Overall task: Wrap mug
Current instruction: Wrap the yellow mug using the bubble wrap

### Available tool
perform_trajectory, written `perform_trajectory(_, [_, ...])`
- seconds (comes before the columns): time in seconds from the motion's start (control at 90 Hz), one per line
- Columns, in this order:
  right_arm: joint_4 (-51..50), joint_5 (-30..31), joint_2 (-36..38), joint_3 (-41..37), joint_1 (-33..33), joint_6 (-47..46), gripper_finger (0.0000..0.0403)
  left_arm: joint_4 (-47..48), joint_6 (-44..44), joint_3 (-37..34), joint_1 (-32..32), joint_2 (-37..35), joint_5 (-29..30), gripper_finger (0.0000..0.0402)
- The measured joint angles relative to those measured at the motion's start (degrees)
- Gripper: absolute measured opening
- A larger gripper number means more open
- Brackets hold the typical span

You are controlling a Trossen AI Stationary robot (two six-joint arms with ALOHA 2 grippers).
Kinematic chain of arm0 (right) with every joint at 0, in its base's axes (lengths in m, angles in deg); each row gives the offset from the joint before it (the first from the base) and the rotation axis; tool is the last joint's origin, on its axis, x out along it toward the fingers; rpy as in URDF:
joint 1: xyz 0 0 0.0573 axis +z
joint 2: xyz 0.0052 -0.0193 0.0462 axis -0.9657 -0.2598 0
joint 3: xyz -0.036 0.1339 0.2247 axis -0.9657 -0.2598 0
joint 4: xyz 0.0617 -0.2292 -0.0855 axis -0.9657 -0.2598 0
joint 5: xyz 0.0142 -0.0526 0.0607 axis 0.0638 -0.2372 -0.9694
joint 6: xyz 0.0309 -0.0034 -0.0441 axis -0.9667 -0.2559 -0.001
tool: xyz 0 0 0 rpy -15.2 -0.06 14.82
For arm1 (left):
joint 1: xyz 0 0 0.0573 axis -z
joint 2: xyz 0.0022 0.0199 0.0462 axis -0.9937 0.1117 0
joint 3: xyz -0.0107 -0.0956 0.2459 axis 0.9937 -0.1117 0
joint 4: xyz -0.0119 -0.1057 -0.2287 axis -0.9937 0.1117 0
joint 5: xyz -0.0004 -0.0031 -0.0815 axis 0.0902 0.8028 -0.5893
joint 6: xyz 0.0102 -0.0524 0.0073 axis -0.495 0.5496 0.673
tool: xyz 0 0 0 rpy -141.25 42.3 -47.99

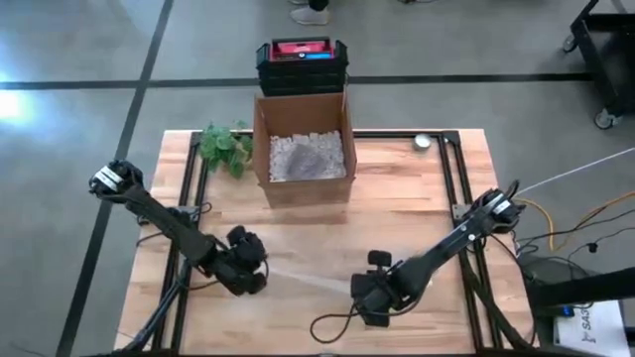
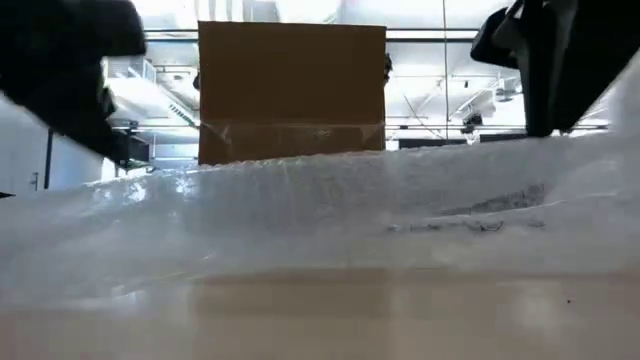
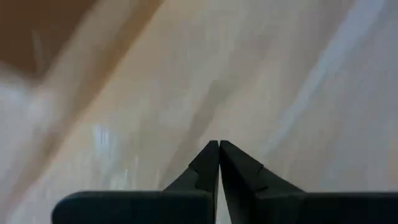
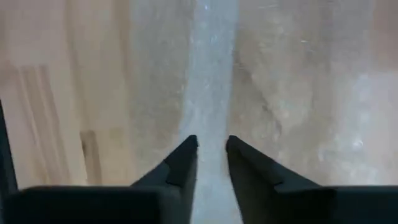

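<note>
- One sheet of bubble wrap (image 1: pixel 308 282) lies on the table (image 1: pixel 417 198), stretched between the two grippers at the near half; in the low view it fills the foreground (image 2: pixel 320 220).
- No mug visible in any view; can't tell where it is.
- Left gripper (image 1: pixel 260 281) is down at the wrap's left end; wrist view shows its fingers (image 3: pixel 208 163) pressed together, pinching the film (image 3: pixel 280 93) or just touching it, can't tell which.
- Right gripper (image 1: pixel 357 290) is at the wrap's right end; fingers (image 4: pixel 183 158) a little apart, with a gathered strip of wrap (image 4: pixel 208 81) running between them.
- Box (image 1: pixel 303 149) stands at the table's far middle, open-topped, with pale filler (image 1: pixel 306 157) inside.
- Green plant (image 1: pixel 223 147) just left of the box.
- Small round object (image 1: pixel 424 142) at the far right edge.
- Black bin stack (image 1: pixel 303 64) on the floor behind the box.
</note>
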Motion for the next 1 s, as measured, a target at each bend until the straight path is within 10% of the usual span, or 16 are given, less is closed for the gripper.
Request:
perform_trajectory(0.344, [0.40,1.82,-5.00,-0.61,-6.05,-1.92,0.0207,-18.95,-15.80,-4.21,-11.61,8.41,-6.52,0.0000])
perform_trajectory(0.778, [4.19,-3.10,-9.08,-0.27,-2.90,-3.30,0.0199,-16.43,-10.15,-4.43,-13.97,17.84,-6.31,0.0000])
perform_trajectory(1.0, [-7.90,-2.68,0.43,5.36,-3.25,-4.13,0.0191,-14.61,-10.43,-4.87,-14.03,14.11,-5.41,0.0000])
